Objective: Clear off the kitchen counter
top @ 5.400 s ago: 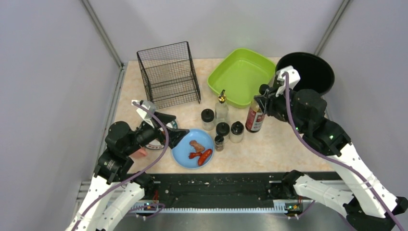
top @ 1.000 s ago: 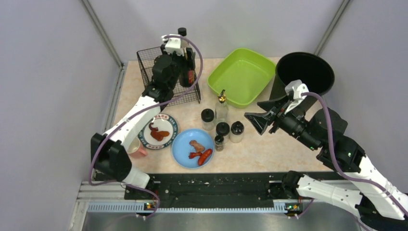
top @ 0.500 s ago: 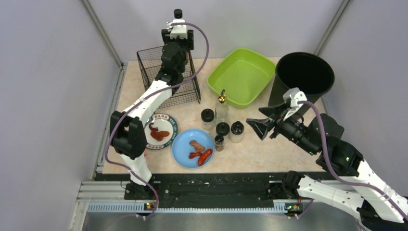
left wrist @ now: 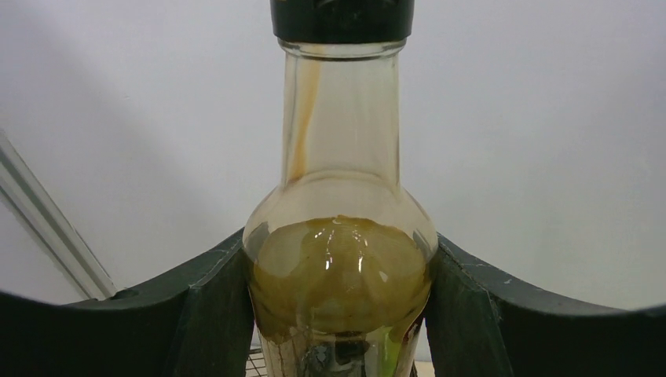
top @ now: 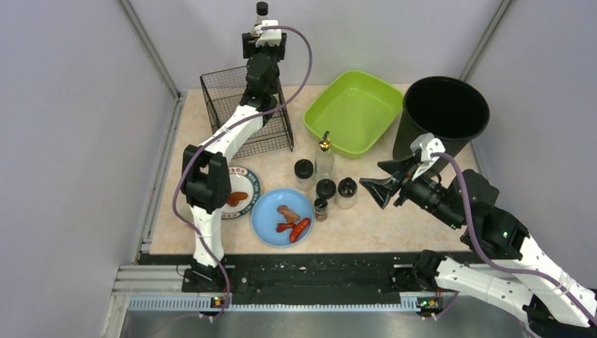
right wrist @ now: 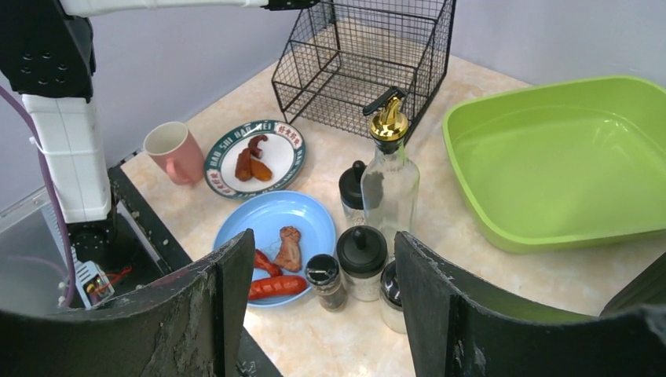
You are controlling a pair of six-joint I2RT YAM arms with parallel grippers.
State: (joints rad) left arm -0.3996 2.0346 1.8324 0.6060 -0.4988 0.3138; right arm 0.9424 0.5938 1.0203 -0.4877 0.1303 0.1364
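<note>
My left gripper [top: 262, 28] is shut on a glass sauce bottle [left wrist: 342, 267] with brown liquid and a black cap [top: 262, 8], held upright, high above the back of the black wire basket [top: 246, 116]. In the left wrist view both fingers [left wrist: 212, 314] press the bottle's round belly. My right gripper [top: 373, 189] hovers open and empty over the kitchen counter [top: 394, 218], right of a cluster of jars [right wrist: 361, 259]. A gold-topped oil dispenser [top: 324, 156] stands behind them.
A blue plate [top: 271, 211] holds sausages and a meat piece. A patterned plate [right wrist: 275, 137] with food and a pink cup [right wrist: 174, 151] sit at the left. A green tub [top: 355, 109] and a black bin [top: 443, 105] stand at the back right.
The left arm has raised the bottle higher and further back over the wire basket. The right gripper has drifted slightly toward the front and opened wider.
</note>
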